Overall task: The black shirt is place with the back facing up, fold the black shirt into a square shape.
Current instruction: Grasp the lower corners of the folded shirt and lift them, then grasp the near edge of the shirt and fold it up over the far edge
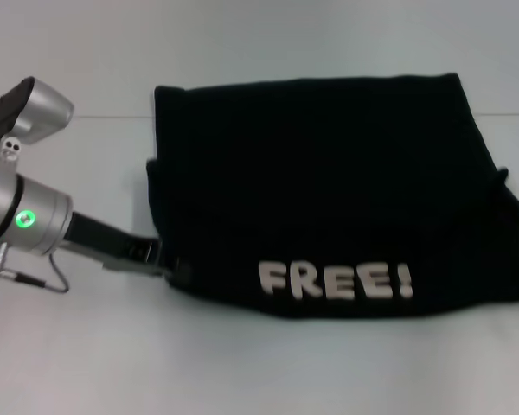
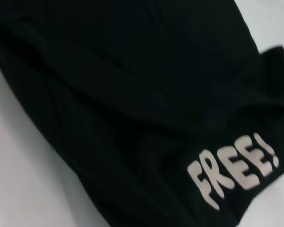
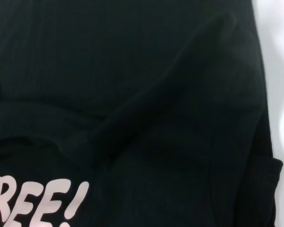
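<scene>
One black shirt (image 1: 329,190), one table (image 1: 242,372).

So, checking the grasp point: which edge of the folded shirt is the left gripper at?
The left gripper meets the black shirt's left edge, near the front corner by the "FREE!" lettering.

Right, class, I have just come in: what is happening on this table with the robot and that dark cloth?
A black shirt lies on the pale table, already folded into a rough, slightly uneven rectangle, with the silver-white "FREE!" lettering showing on top near its front edge. The robot's left hand is low at the shirt's left front corner, right against the fabric edge; whether it grips the cloth cannot be told. The right hand is not seen in the head view. Cloth bulges out at the right edge.
</scene>
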Robot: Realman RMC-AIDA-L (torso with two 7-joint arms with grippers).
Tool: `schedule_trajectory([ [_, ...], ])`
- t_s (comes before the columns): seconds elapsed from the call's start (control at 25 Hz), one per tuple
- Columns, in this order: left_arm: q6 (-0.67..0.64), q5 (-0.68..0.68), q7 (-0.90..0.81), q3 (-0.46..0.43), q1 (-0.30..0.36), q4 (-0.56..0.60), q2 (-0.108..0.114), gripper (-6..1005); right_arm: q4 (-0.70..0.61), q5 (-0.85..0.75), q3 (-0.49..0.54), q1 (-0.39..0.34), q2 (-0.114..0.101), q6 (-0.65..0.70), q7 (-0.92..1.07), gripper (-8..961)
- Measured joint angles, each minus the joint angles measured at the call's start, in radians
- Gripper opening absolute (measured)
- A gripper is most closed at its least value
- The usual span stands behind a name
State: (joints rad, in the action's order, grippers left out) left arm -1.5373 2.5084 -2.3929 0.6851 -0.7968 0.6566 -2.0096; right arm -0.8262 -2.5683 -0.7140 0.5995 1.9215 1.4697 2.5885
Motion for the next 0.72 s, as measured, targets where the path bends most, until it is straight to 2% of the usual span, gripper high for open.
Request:
schedule_trajectory([
  [0.04, 0.0, 0.0, 0.0, 0.0, 0.0, 0.0, 0.0, 26, -0.034, -0.009, 0.0, -0.017, 0.004, 0.053, 0.008, 56],
  [0.12, -0.142, 0.032, -0.001, 0.005, 0.015, 0.041, 0.0, 26, -0.087, -0.037, 0.001, -0.046, 0.013, 0.145, 0.013, 56],
  [0.2, -0.202, 0.041, 0.0, 0.01, 0.026, 0.06, 0.0, 26, -0.127, -0.059, 0.001, -0.078, 0.021, 0.227, 0.011, 56],
  [0.44, -0.383, 0.098, 0.028, 0.021, 0.06, 0.097, -0.003, 27, -0.203, -0.07, 0.004, -0.156, 0.03, 0.399, -0.026, 57],
  [0.6, -0.42, 0.141, 0.046, 0.022, 0.068, 0.094, -0.008, 26, -0.21, -0.068, 0.026, -0.163, 0.023, 0.436, -0.046, 57],
  [0.72, -0.419, 0.124, 0.048, -0.011, 0.067, 0.102, -0.008, 27, -0.21, -0.057, 0.097, -0.136, 0.022, 0.453, -0.079, 57],
])
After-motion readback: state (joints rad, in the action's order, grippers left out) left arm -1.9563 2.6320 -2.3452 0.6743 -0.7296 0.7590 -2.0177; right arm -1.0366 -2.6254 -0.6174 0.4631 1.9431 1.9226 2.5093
